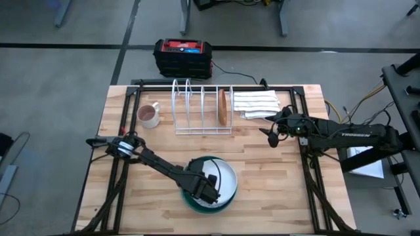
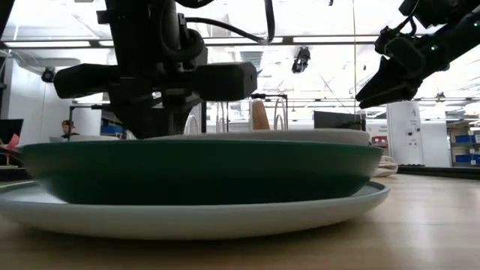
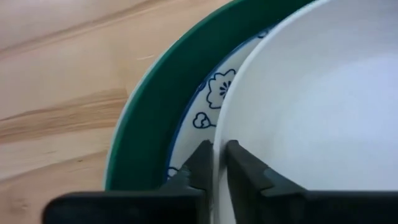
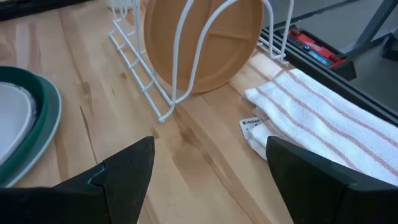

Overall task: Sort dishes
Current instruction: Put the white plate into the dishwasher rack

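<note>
A stack of dishes sits near the table's front centre. In the low view a pale mint plate (image 2: 225, 217) lies at the bottom with the dark green dish (image 2: 202, 176) on it. A blue-patterned plate (image 3: 208, 93) lies inside the green dish, and the white plate (image 1: 220, 177) is on top. My left gripper (image 1: 209, 189) is shut on the white plate's rim. The small brown plate (image 1: 224, 107) stands on edge in the white wire rack (image 1: 197, 108). My right gripper (image 1: 272, 136) hangs open and empty above the table, right of the rack. My left gripper pinches the white plate's rim (image 3: 219, 127) at the plate's far-left side. One finger (image 3: 239, 162) is inside the plate and the other (image 3: 199, 162) is outside. The fingers come from above, slanting down. The plate lies about level on the stack.
A pinkish mug (image 1: 149, 116) stands left of the rack. A folded white striped cloth (image 1: 256, 103) lies right of it, by the brown plate (image 4: 202, 43). A red and black box (image 1: 182, 56) sits beyond the table's far edge. Bare wood shows at the right front.
</note>
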Controlling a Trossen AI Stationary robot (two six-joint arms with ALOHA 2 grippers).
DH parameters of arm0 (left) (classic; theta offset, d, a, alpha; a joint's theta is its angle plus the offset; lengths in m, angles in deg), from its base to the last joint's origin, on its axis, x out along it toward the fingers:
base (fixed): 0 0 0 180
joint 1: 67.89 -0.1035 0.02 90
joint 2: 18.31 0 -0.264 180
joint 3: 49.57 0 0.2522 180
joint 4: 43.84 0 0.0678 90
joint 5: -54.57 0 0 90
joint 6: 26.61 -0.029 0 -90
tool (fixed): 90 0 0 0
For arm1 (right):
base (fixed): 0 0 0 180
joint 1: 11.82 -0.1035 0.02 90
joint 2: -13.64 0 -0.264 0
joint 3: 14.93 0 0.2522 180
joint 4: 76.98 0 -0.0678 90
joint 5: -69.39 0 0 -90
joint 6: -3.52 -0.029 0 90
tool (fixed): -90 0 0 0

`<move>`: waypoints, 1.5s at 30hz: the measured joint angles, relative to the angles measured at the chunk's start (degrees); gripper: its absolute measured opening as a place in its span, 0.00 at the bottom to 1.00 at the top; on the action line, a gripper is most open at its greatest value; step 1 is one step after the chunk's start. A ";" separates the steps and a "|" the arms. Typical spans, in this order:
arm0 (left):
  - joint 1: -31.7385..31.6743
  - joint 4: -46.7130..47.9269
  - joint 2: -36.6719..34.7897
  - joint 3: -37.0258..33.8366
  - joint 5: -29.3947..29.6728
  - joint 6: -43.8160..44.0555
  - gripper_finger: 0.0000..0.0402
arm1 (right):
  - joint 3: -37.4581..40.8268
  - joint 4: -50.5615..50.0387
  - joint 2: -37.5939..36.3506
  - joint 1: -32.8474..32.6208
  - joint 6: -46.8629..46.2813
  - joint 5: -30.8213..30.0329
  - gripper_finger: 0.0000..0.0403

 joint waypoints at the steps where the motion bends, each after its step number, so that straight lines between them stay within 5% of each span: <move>1: 0.00 -0.07 -0.06 0.08 0.07 0.26 0.03 | 0.00 -0.01 0.02 0.00 0.02 0.00 0.74; 13: -0.10 15.93 0.24 10.73 1.69 -0.35 0.01 | 0.00 -0.01 -0.05 0.00 0.13 0.00 0.74; 19: 0.28 22.90 0.26 19.60 7.06 -4.23 0.01 | 0.00 -0.03 -0.05 0.01 0.30 0.00 0.74; 30: 0.04 22.75 0.28 32.06 21.53 -21.34 0.00 | 0.00 -0.07 -0.05 0.01 0.57 0.00 0.74; 40: -0.44 22.45 -0.47 38.99 48.65 -52.27 0.00 | 0.00 -0.10 -0.05 0.01 0.57 0.00 0.74; 45: -3.56 22.77 -4.02 38.86 53.84 -59.16 0.00 | 0.00 -0.12 -0.05 0.01 0.55 0.00 0.73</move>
